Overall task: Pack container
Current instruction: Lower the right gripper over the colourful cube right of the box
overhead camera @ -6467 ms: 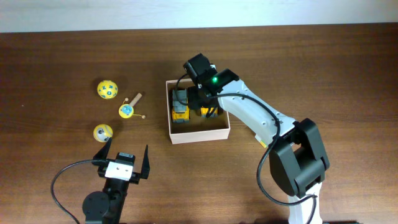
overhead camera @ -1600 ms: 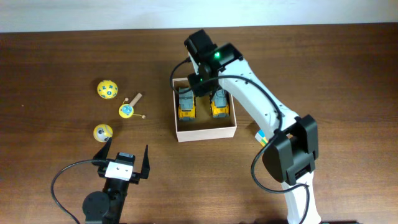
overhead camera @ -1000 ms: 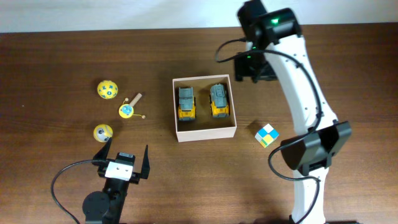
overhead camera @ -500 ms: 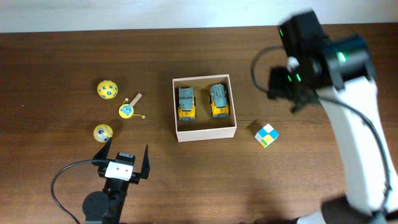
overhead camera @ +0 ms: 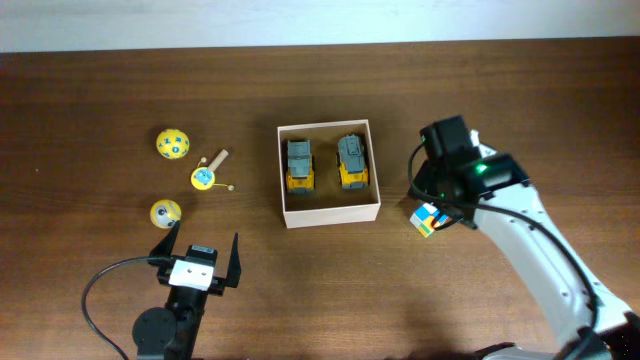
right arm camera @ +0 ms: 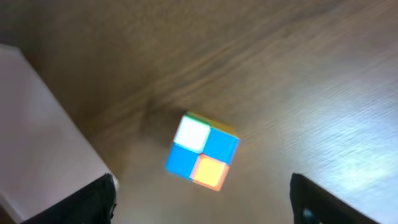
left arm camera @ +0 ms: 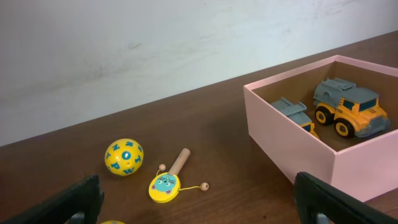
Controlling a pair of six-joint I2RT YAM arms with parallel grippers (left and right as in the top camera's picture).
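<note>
The right hand [right arm camera: 202,196] hangs wide open over the cube [right arm camera: 202,152], which lies on the counter [overhead camera: 520,100] just beside the container [overhead camera: 330,215], not touching it. Recommended: rotate the wrist until the fingers [right arm camera: 96,200] face two flat sides, descend, then close.

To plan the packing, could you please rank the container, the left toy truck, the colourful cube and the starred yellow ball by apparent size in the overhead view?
1. container, largest.
2. left toy truck.
3. starred yellow ball and colourful cube look alike; the cube is partly hidden, so unranked.
</note>
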